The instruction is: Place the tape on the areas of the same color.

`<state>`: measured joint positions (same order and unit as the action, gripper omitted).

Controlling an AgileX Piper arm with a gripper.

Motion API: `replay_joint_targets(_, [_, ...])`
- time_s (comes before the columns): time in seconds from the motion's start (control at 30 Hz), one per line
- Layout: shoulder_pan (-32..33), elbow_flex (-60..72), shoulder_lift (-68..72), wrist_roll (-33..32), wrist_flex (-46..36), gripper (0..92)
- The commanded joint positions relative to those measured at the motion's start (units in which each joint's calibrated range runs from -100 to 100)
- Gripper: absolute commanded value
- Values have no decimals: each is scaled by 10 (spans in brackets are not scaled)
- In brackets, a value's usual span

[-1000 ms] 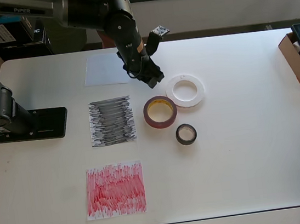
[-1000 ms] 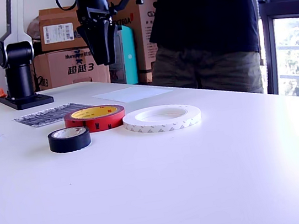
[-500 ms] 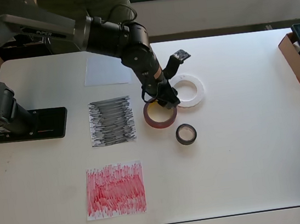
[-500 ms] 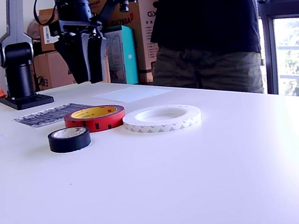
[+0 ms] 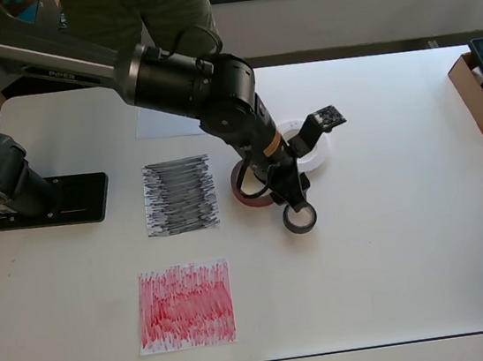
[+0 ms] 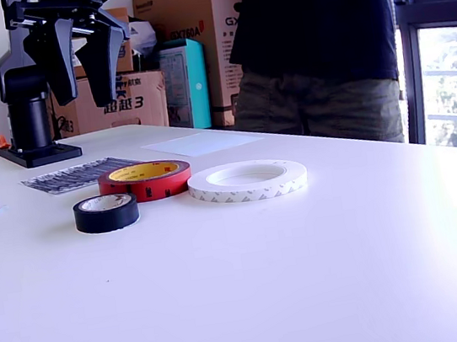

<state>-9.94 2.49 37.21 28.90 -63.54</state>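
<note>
It looked like a robotics lab or office workroom. A white table [image 5: 409, 238] carried a clamped arm base [image 5: 35, 203], with stacked cardboard boxes [image 6: 101, 78] behind and a large window [image 6: 449, 46] alongside.

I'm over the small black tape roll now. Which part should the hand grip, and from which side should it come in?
Come straight down from above. The small black tape roll lies flat on the white table with its hole facing up, so one finger could go into the hole and one outside, pinching the wall. Choose the side facing away from the dark-red tape roll, which sits close by. The open hand hangs above it.
</note>
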Motion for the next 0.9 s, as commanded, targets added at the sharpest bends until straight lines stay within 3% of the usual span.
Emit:
replay_joint_targets(0.0, [-4,30,60,11,8,575])
replay_joint_targets(0.37, [10,62,132,11,4,576])
replay_joint_targets(0.53, [15,56,137,23,-37,578])
replay_joint_targets(0.87, [34,56,137,22,-49,716])
